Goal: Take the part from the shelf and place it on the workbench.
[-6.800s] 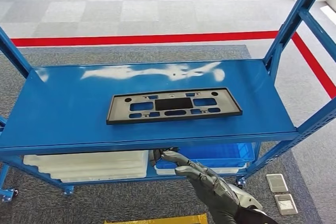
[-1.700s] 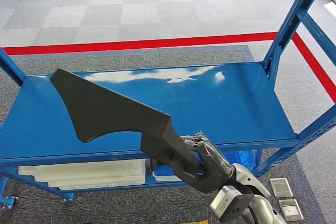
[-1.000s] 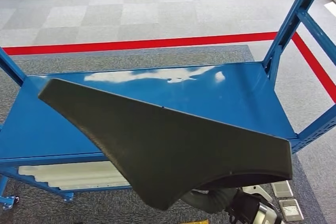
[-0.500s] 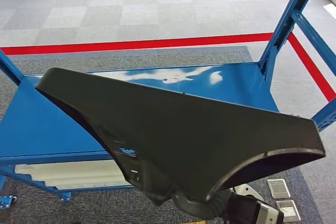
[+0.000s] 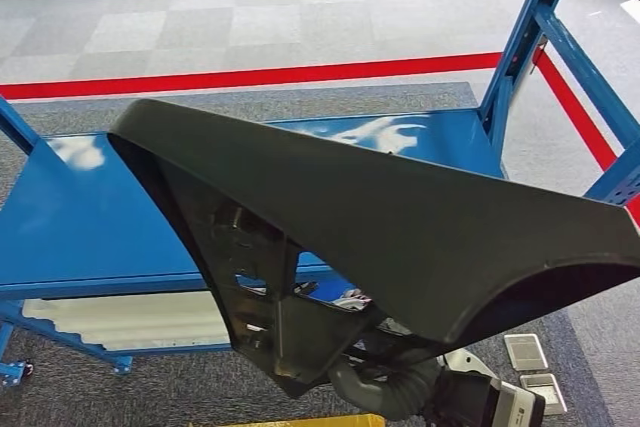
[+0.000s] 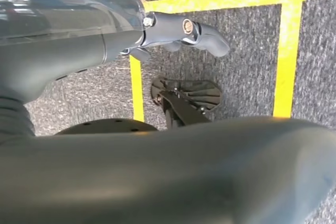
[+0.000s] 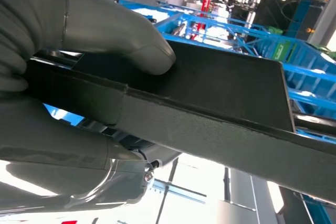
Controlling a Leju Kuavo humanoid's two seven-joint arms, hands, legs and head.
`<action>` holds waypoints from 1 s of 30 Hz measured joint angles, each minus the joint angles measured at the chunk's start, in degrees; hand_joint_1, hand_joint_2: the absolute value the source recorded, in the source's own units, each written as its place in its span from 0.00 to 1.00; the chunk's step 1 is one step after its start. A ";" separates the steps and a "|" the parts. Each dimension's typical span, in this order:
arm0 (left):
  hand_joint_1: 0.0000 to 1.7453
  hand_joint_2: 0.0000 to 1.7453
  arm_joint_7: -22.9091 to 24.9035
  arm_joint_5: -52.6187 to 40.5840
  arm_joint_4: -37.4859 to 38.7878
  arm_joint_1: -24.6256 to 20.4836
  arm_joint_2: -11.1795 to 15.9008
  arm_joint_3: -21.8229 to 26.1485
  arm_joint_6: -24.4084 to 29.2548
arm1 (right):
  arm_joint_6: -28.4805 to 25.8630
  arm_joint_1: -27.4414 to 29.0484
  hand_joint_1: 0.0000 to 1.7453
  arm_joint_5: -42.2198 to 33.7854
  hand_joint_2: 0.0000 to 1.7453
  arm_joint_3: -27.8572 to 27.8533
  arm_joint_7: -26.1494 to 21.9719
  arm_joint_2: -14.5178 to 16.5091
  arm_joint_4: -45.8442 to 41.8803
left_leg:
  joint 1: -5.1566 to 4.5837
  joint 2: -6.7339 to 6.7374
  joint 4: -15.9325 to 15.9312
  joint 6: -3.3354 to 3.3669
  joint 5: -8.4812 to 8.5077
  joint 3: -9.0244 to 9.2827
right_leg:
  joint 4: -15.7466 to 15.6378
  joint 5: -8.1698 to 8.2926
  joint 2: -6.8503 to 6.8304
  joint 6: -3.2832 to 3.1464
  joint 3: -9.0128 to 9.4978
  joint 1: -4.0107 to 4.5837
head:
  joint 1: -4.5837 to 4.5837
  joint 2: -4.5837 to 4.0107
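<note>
- Grey carpet with a red floor line [image 5: 249, 76] lies beyond the blue shelf [image 5: 75, 217] in my head view. My part [image 5: 392, 217], a wide dark panel, is off the shelf top and in the air close before me, tilted, its ribbed inner face turned down toward me. So the taking is done, I judge; carrying it to the workbench and setting it down are left, and I see no workbench here. My right arm [image 5: 423, 392] comes up under the panel's near edge, the hand itself hidden behind it.
- Carpet marked with yellow tape [image 6: 287, 51] shows past my left hand [image 6: 186, 32] in the left wrist view. That hand hangs low, its fingers stretched out and holding nothing.
- Blue racking [image 7: 253, 30] stands blurred in the background of the right wrist view. Here my right hand [image 7: 71, 61] clamps the part [image 7: 222, 98] by its edge: the thumb [image 7: 130, 35] presses on one flat face, the other fingers [image 7: 59, 145] wrap the opposite side. The panel runs out long from that single grip, so I expect it to lever and swing as I turn.
</note>
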 joint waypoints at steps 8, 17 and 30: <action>0.00 1.00 1.54 -1.29 0.00 0.05 0.27 -0.22 0.04 | -0.21 1.06 1.00 0.60 1.00 0.00 -0.14 -0.44 -0.16 | 0.23 0.51 -2.74 0.10 4.14 -2.20 | 4.84 -5.59 0.43 1.99 -1.75 -0.45 | 0.04 0.01; 0.00 1.00 1.87 -2.28 0.00 0.02 0.29 -0.61 -0.21 | -0.96 2.09 1.00 2.90 1.00 0.00 -0.55 -1.21 -0.75 | 0.38 0.92 0.23 -1.26 7.02 -8.09 | -2.32 -4.99 0.58 2.85 9.12 -0.68 | 0.02 0.00; 0.00 1.00 -0.98 -1.98 0.00 -0.47 0.97 -0.75 -0.39 | -1.45 -0.75 1.00 4.65 1.00 2.50 -1.21 -1.20 -1.03 | 0.91 0.46 4.69 -2.93 2.02 -2.90 | -2.94 0.49 -0.15 -0.07 1.82 -0.49 | -0.06 0.01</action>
